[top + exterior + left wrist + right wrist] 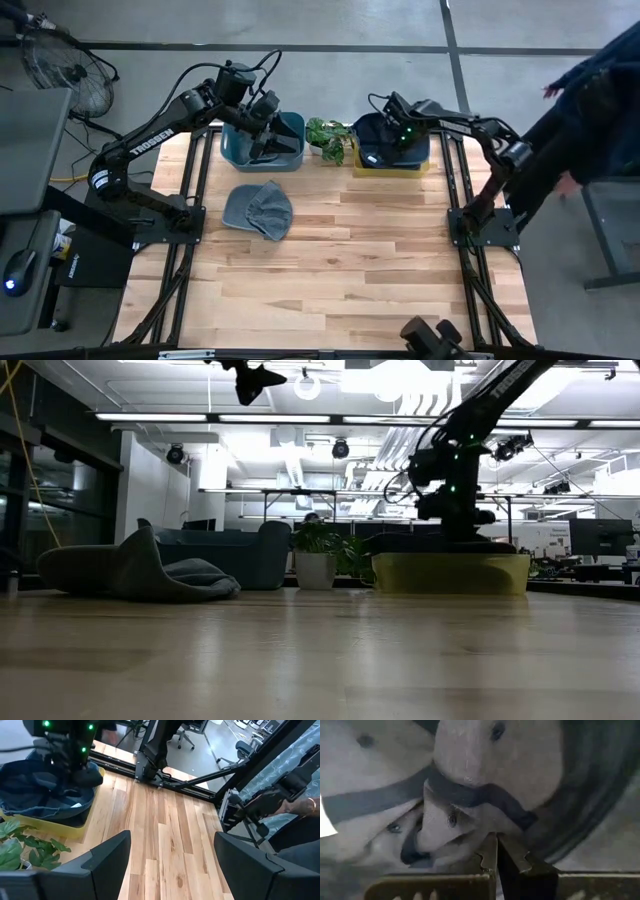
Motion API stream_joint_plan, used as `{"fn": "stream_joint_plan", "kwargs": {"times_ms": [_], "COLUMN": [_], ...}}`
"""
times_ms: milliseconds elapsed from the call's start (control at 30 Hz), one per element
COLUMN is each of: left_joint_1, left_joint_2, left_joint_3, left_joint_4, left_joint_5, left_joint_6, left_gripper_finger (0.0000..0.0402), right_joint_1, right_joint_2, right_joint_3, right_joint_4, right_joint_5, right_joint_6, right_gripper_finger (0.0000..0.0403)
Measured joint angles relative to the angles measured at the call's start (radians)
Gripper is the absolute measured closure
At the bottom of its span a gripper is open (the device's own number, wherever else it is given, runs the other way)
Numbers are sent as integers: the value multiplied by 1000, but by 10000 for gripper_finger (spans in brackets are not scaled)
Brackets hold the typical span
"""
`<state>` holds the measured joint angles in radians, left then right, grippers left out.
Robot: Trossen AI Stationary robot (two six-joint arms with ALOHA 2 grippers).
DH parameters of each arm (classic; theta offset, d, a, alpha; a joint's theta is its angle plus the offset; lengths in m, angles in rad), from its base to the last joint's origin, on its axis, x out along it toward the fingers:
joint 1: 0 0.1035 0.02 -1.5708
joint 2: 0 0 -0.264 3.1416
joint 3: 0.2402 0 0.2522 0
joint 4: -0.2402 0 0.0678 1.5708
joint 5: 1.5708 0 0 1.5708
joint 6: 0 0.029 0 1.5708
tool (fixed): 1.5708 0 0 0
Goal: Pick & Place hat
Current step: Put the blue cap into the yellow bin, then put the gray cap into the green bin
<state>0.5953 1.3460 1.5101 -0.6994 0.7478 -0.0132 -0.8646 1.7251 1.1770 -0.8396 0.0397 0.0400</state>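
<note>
The left arm (140,150) carries the word TROSSEN in white letters along its dark link; the same word can be read on the right arm in the low view. Two bins stand at the far edge of the wooden table (330,270). The blue bin (288,150) on the left side has the left gripper (262,138) hanging over it, fingers (107,852) spread wide apart and holding nothing; what lies in this bin cannot be told. The yellow bin (390,168) on the right side is filled with dark hats (372,135), seen as a crumpled navy heap in the left wrist view. The right gripper (400,135) reaches down into that heap with its fingertips pressed together, right against pale cloth with dark straps and eyelets in the right wrist view; whether any cloth is pinched between them cannot be told. Between the two bins stands a small potted plant (328,136). A grey hat (258,210) lies loose on the table, in front of the blue bin and apart from both grippers. A person's sleeve (590,110) shows past the right edge of the table
</note>
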Motion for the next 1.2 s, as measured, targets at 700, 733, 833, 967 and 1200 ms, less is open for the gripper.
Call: {"fn": "stream_joint_plan", "kwargs": {"times_ms": [700, 733, 833, 967, 1200], "left_joint_1": [0, 0, 0, 0, -21], "left_joint_2": [-30, -35, -40, -44, -49], "left_joint_3": [0, 0, 0, 0, -55], "left_joint_4": [-106, -115, -143, -202, -223], "left_joint_5": [-85, -88, -102, -156, -188], "left_joint_6": [-21, -21, -22, -26, -91], "left_gripper_finger": [118, 118, 118, 118, 118], "right_joint_1": [2, 2, 7, 33, 72], "right_joint_2": [-367, -398, -484, -579, -690], "right_joint_3": [3, 4, 4, 4, 4], "right_joint_4": [-29, -22, -6, 3, 26], "right_joint_5": [-200, -219, -261, -283, -284], "right_joint_6": [32, 31, 24, -11, -40], "right_gripper_finger": [403, 403, 403, 403, 403]}}
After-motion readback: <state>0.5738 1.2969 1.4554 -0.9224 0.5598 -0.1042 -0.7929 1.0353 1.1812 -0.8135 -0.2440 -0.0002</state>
